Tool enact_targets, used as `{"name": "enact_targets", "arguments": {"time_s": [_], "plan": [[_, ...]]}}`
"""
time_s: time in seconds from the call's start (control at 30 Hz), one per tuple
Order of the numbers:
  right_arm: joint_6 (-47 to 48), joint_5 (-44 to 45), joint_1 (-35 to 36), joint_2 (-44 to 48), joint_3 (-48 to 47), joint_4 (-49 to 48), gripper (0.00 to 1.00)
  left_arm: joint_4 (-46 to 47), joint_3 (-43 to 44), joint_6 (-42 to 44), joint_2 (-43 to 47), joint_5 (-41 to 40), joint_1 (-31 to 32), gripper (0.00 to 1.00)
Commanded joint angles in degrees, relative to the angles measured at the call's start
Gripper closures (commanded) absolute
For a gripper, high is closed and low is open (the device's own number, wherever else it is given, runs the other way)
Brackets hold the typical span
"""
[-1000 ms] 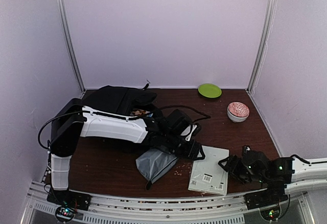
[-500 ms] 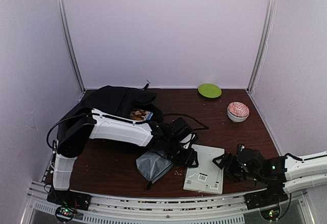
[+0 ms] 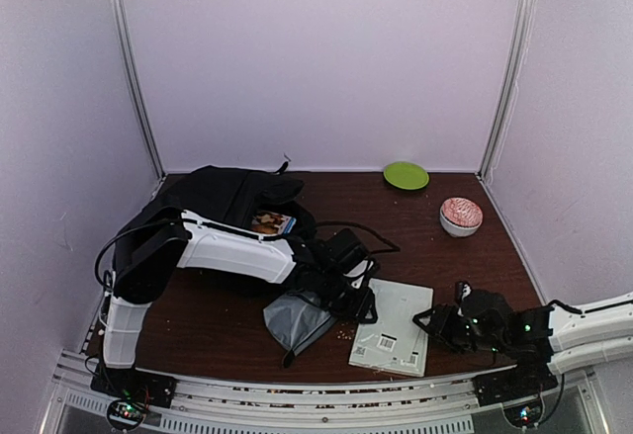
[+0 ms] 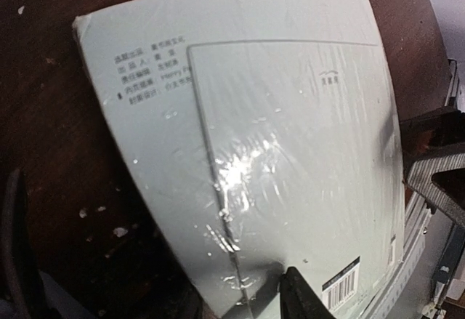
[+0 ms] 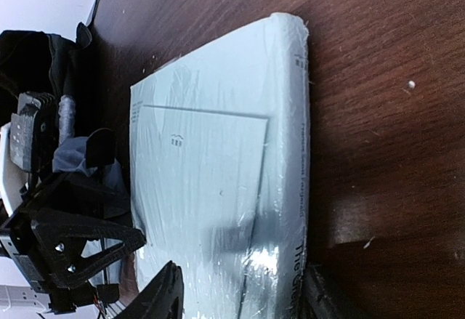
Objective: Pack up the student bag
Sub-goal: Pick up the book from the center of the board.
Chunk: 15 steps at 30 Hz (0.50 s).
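Far left: student bag point(image 3: 223, 192) black, soft, slumped.

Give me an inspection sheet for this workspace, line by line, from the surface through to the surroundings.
Surface: dark wooden table, crumbs scattered beside the book.
Job's things: student bag back left, colourful item showing at its mouth; shrink-wrapped book flat at the front.
Clutter: grey pouch, green plate, patterned bowl.
Pincers: left pincer and right pincer at opposite edges of the book, jaws apart; grip unclear.
Cables: black cable looped off the left arm.
Surroundings: pale walls, metal corner posts, metal rail along the front.
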<state>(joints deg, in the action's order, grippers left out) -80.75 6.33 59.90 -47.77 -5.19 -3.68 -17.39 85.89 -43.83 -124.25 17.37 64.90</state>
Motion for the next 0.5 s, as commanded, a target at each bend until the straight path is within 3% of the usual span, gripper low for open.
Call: {"name": "enact_targets", "arguments": {"time_s": [0.0,0.47], "plan": [[1.6,-6.4,0.6,3.5,-2.5,-8.6,0.49,6.6,-1.5,-0.4,-0.6,3.4,1.1,0.64],[3.9,-8.3,0.5,8.9,-4.1,-11.2,0.44,11.4,-3.6,-2.4,3.2,5.9,1.1,0.63]]}}
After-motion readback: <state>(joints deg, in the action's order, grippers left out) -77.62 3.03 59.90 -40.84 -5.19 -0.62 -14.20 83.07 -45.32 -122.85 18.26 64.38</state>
